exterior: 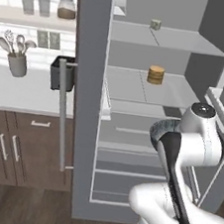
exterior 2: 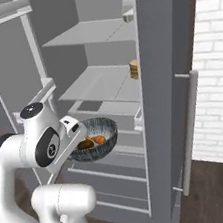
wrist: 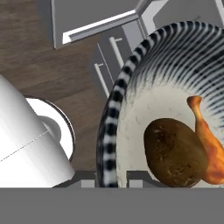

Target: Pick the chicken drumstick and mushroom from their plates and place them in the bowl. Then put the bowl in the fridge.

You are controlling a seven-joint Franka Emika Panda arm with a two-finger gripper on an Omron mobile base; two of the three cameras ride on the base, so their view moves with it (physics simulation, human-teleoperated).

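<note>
Gripping the bowl (exterior 2: 93, 139) by its rim, the tool (wrist: 111, 178) is clamped shut on the wall, one fingertip inside and one outside, and holds it up in front of the open fridge (exterior 2: 164, 75) at the level of its lower shelves. Inside the bowl, the mushroom (wrist: 175, 152) lies touching the chicken drumstick (wrist: 209, 142).

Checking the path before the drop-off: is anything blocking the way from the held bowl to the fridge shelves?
Nothing visible does. The wide dark grey streaked bowl hangs before the tall grey fridge, whose door is open. The middle shelf carries only a small tan stack near its middle.
</note>
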